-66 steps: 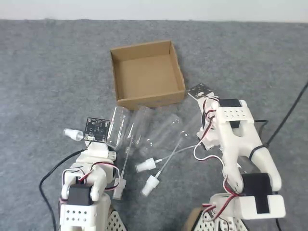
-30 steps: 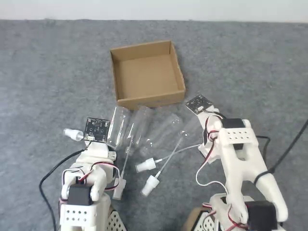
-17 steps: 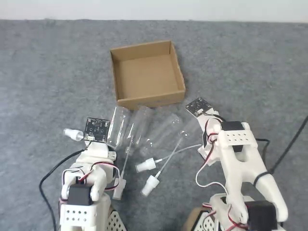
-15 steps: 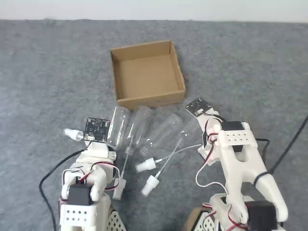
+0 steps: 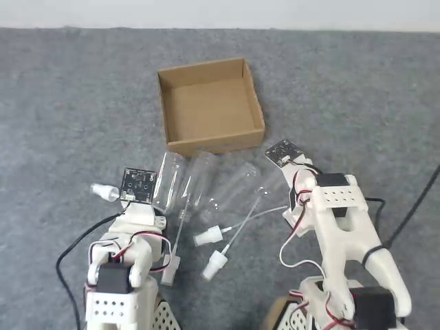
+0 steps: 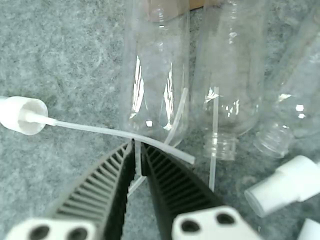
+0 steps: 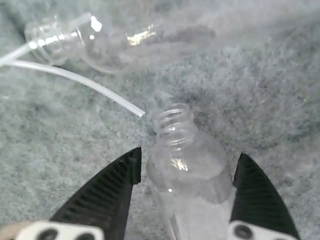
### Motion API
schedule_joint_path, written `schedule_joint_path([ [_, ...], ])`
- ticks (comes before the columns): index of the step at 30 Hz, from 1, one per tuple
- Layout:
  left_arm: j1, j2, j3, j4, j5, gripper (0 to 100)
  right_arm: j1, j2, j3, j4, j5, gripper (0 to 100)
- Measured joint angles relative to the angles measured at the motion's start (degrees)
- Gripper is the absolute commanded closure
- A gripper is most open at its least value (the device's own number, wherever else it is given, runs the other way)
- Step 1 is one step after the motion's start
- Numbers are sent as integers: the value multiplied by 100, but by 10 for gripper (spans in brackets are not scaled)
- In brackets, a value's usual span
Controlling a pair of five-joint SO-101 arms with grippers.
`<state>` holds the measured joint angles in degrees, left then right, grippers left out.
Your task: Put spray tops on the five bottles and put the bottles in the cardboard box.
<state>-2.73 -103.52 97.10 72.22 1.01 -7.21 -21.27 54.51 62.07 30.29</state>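
Observation:
Several clear, capless bottles [image 5: 199,180] lie side by side in front of the cardboard box [image 5: 210,103]. White spray tops with long tubes lie among them [image 5: 210,238], [image 5: 215,263], and one off to the side [image 5: 103,191]. My right gripper [image 7: 190,154] is open, its jaws on either side of a clear bottle [image 7: 182,165] whose open neck points away from the wrist. My left gripper [image 6: 138,145] is shut, its tips just short of a spray top's thin tube [image 6: 100,130] and a lying bottle [image 6: 157,75].
The box stands open on the grey carpet, beyond the bottles. Another bottle [image 7: 100,45] and a tube [image 7: 75,80] lie just past the right gripper. A black cable [image 5: 412,185] runs off beside the right arm [image 5: 337,206].
Over two seconds the right arm pulled back and down over the bottle at the end of the row. In the last half second nothing moved; the left arm kept still.

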Motion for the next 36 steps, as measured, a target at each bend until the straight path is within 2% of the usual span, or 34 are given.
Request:
schedule_joint_path([
  [4, 0, 0, 0, 0, 0, 983, 0, 0, 0, 0, 26, 749],
  [12, 0, 0, 0, 0, 0, 983, -9, 0, 220, 0, 730, 752],
  [20, 0, 0, 0, 0, 0, 983, -9, 0, 220, 0, 782, 759],
  [27, 0, 0, 0, 0, 0, 983, 88, -26, 220, 0, 791, 915],
  [36, 0, 0, 0, 0, 0, 983, 334, -35, 220, 0, 791, 924],
])
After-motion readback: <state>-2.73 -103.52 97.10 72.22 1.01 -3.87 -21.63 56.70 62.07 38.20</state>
